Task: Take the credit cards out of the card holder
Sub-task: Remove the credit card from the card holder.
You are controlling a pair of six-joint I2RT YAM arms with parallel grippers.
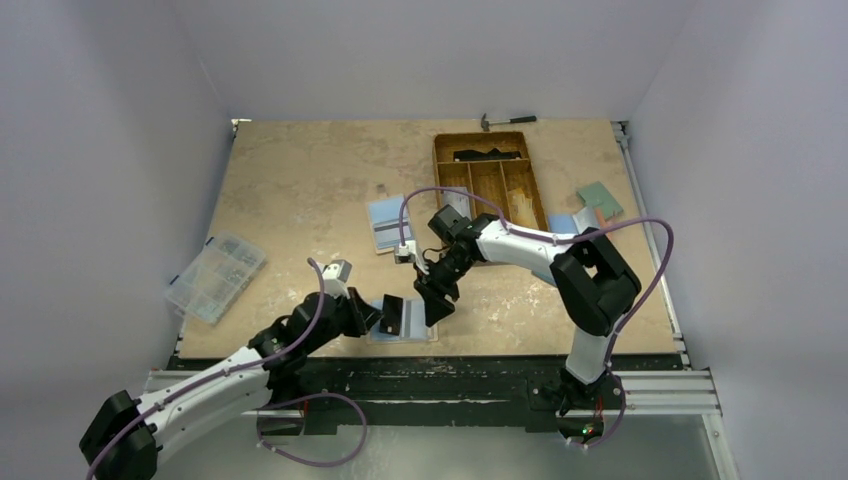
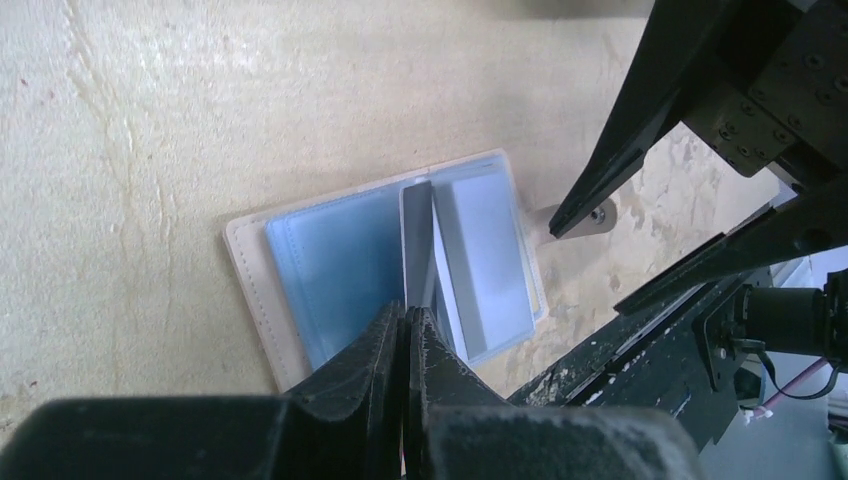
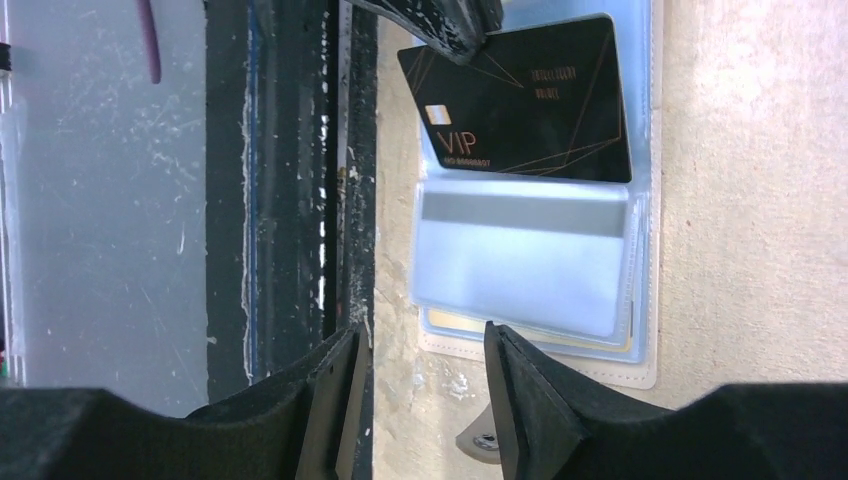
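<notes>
1. Two grippers close together in the top external view, both above the middle of the near edge of the table (image 1: 300, 180). Shows the card holder (image 1: 418, 331) lying open right at that edge, light blue inner faces up. Shows the left gripper (image 1: 380, 315) pinching a black card (image 1: 392, 314) that stands up over the holder, and the right gripper (image 1: 436, 306) just beside it, spread and holding nothing. Elsewhere: a brown compartment tray (image 1: 490, 180) toward the far edge, a hammer (image 1: 507, 121) at the far edge, a clear organiser box (image 1: 215, 277) by the left edge, a green card (image 1: 600, 198) near the right edge, and light blue cards (image 1: 385, 222) mid-table.
2. From the left wrist: fingers (image 2: 385, 350) pressed together on the black card, seen edge-on as a thin grey line above the holder's fold. Tan stitched border, blue sleeves on either side. Right gripper's black fingers apart at upper right.
3. From the right wrist: own fingers (image 3: 520, 390) spread wide with nothing between them, near the holder's tan rim and snap tab (image 3: 480, 440). Reads "VIP" on the black card, clamped at one corner by a left fingertip (image 3: 440, 18). Shows a grey-striped card (image 3: 520, 260) inside a clear sleeve on the nearer half.
</notes>
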